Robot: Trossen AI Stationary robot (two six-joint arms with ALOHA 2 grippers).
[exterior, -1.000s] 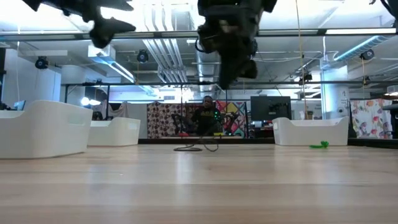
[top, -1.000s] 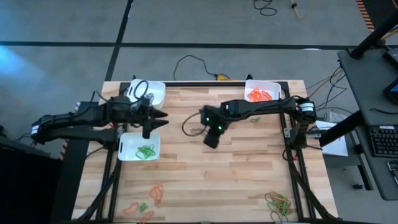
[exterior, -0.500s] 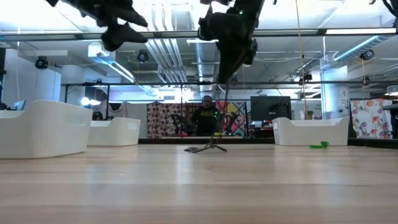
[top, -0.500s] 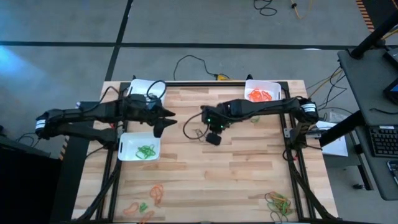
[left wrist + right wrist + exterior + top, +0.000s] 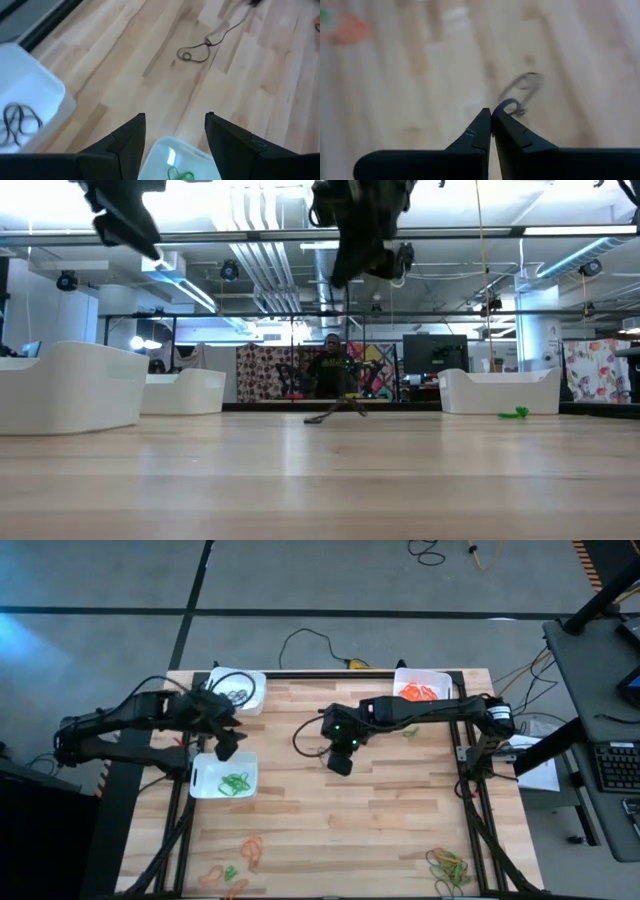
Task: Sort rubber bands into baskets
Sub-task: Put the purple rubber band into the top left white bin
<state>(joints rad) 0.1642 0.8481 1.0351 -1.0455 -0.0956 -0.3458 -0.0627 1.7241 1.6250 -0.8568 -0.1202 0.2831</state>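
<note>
While the left gripper has swung back over the green-band basket, jaws apart and empty, the right gripper stays pinched on a dark rubber band. That band hangs just past its tips.

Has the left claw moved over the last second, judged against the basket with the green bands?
Yes. In the high view the left claw has pulled back from the table's middle and now hangs over the edge of that basket.

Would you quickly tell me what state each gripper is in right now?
Left gripper: open, empty, above the basket with green bands.
Right gripper: closed on a dark rubber band above mid-table.
</note>
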